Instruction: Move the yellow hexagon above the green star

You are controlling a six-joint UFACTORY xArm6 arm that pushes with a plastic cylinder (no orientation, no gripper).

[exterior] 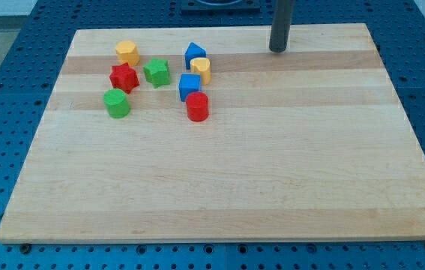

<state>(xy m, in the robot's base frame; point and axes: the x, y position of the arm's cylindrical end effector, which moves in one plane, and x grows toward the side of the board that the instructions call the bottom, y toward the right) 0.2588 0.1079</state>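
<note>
The yellow hexagon [127, 52] lies near the view's top left of the wooden board [227, 187]. The green star [157, 72] lies just below and to the right of it. My tip [277, 49] rests on the board near the top edge, far to the right of both blocks and touching none.
A red star [123, 76] sits left of the green star, a green cylinder [117, 103] below it. To the right are a blue triangular block [194, 55], a yellow block [201, 70], a blue cube [190, 86] and a red cylinder [197, 106].
</note>
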